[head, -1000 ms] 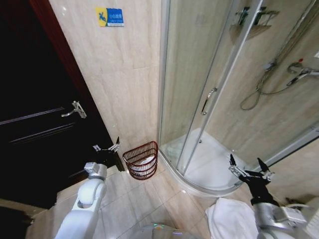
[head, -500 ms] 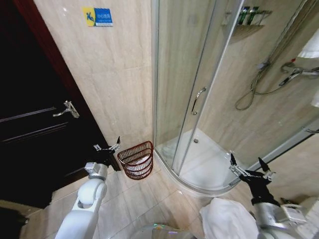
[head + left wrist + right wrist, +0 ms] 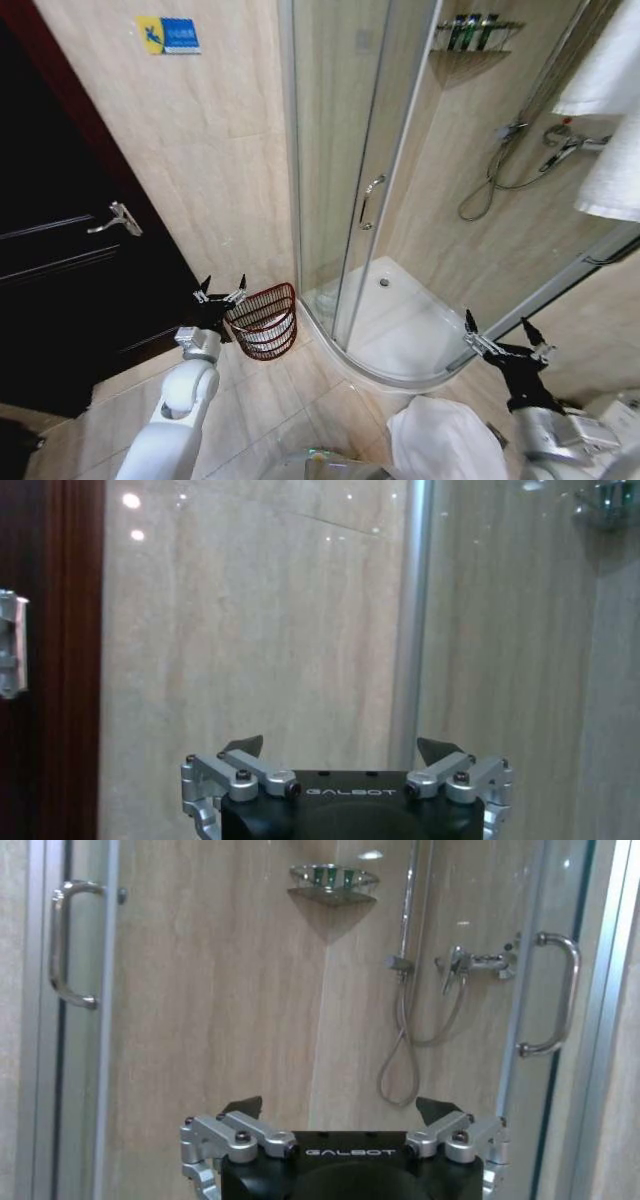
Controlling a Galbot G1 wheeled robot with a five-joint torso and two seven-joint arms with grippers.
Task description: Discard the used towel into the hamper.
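Note:
The hamper (image 3: 264, 322), a dark reddish-brown wire basket, stands on the floor tiles against the wall, beside the shower enclosure's corner. My left gripper (image 3: 221, 293) (image 3: 340, 746) hovers open and empty just left of the hamper's rim, facing the beige wall. A crumpled white towel (image 3: 443, 442) lies on the floor at the lower right, in front of the shower tray. My right gripper (image 3: 503, 335) (image 3: 340, 1106) is held open and empty above and to the right of that towel, facing the glass shower doors.
A curved glass shower enclosure (image 3: 345, 200) with a raised white tray (image 3: 410, 330) fills the middle. A dark wooden door (image 3: 60, 250) with a lever handle is at the left. White towels (image 3: 610, 130) hang at the upper right.
The whole head view has shifted leftward, so the camera has turned to the right. My right arm keeps its pose, my left gripper has shifted and turned slightly, and both grippers stay open.

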